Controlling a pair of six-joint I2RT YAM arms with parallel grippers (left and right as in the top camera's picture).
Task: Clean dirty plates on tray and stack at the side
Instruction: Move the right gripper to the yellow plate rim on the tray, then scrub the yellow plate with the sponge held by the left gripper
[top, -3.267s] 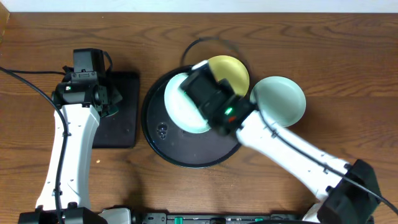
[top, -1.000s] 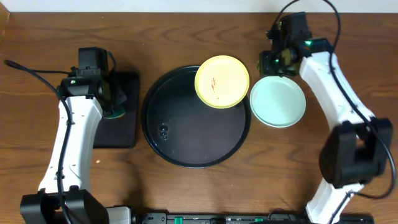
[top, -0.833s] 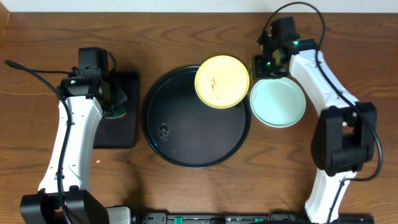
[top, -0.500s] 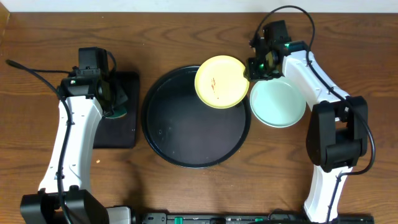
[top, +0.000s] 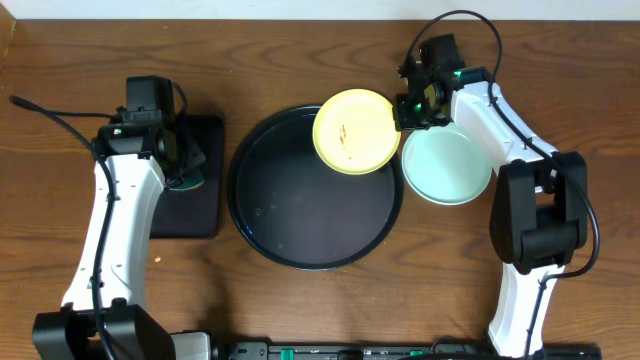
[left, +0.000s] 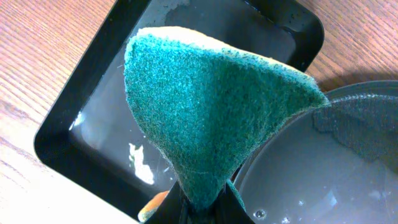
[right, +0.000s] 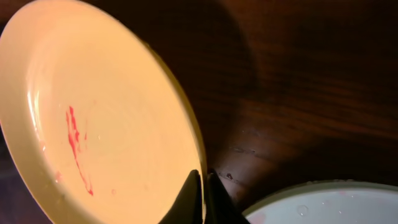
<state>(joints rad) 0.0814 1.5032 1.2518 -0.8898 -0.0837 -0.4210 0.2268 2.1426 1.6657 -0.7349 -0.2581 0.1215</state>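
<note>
The right gripper (right: 200, 186) was closed on the rim of the yellow plate (right: 124, 112), which bore red smears (right: 74, 146). A pale plate (right: 311, 205) lay just beside it.

Honestly just a plain brown wood table (top: 580, 80), grain running sideways, spreading out all around the right pincer (top: 405, 107). Beyond it a pale strip (top: 250, 8) ran along the far edge. Light was soft.

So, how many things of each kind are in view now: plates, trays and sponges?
Plates: 2 in sight, a pale yellow plate and a mint plate; whether another lies under the mint one cannot be told.
Trays: 2, a round black tray and a rectangular black tray.
Sponges: 1, a teal sponge.
Total: 5.
</note>
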